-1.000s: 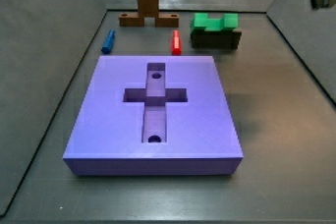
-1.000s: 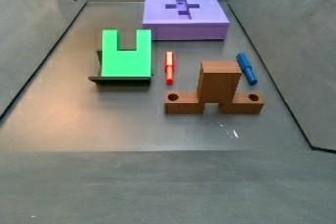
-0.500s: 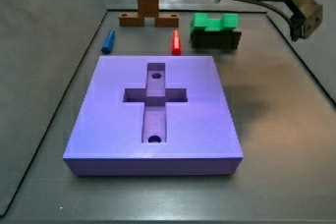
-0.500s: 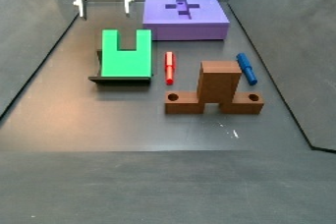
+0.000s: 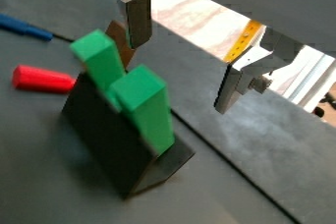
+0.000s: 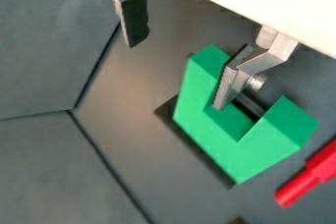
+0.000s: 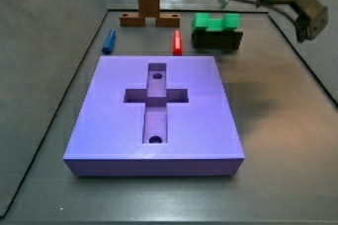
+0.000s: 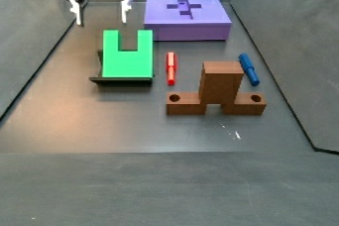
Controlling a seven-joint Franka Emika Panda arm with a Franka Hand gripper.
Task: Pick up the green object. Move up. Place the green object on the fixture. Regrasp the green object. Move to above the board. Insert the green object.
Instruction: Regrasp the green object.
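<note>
Purple board fills the middle of my side view, its cross-shaped recess and two round holes bare. At about one o'clock from it the fixture stands on the floor, with the green object resting in it, prongs free. I see the brown wooden block at twelve o'clock behind the board, the blue peg at eleven o'clock, and the red peg lying just beside the fixture. My pincer hangs above the green object, plates spread wide and holding nothing; in a wrist view one fingertip is well apart from the piece.
</note>
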